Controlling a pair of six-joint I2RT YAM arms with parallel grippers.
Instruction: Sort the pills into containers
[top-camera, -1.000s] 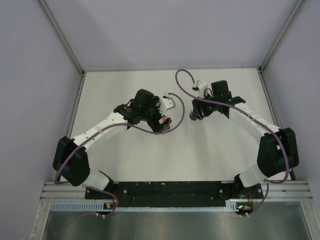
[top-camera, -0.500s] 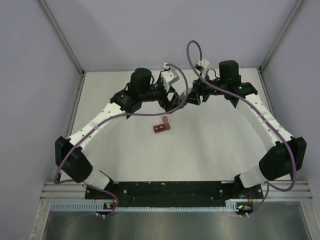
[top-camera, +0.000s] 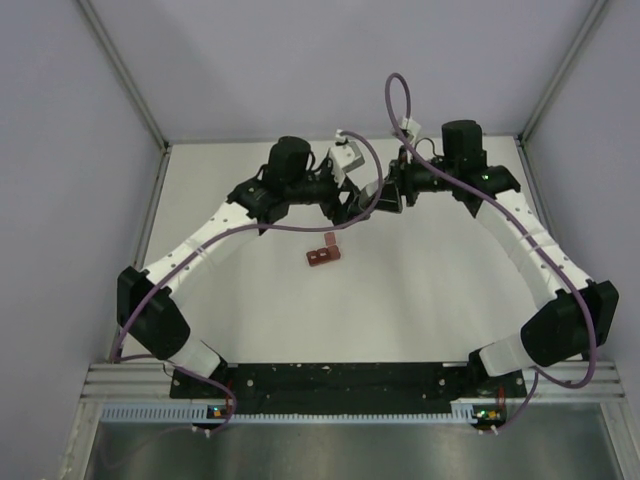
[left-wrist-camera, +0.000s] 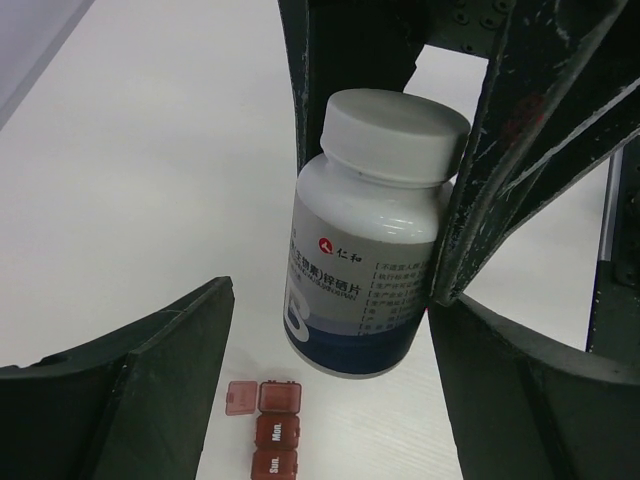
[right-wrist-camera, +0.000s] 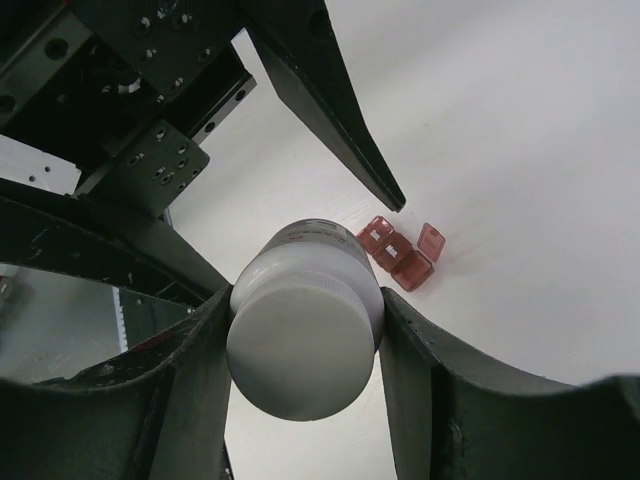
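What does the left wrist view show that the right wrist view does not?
Only the left wrist view: the printed label and blue band of the pill bottle, and Sun. and Mon. on the lids of the pill organizer. Only the right wrist view: the cap with its round top facing the camera, label hidden. Both: the white bottle and the red-brown organizer on the white table.

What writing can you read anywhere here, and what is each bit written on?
"仁和", next to a red round logo, on the white pill bottle.
"B", a large white letter on the bottle's blue band.
"Mon." on one lid of the red-brown pill container.
"Sun." on the lid next to it.
The bottle's other Chinese print is too small to read, and the third lid is blurred.
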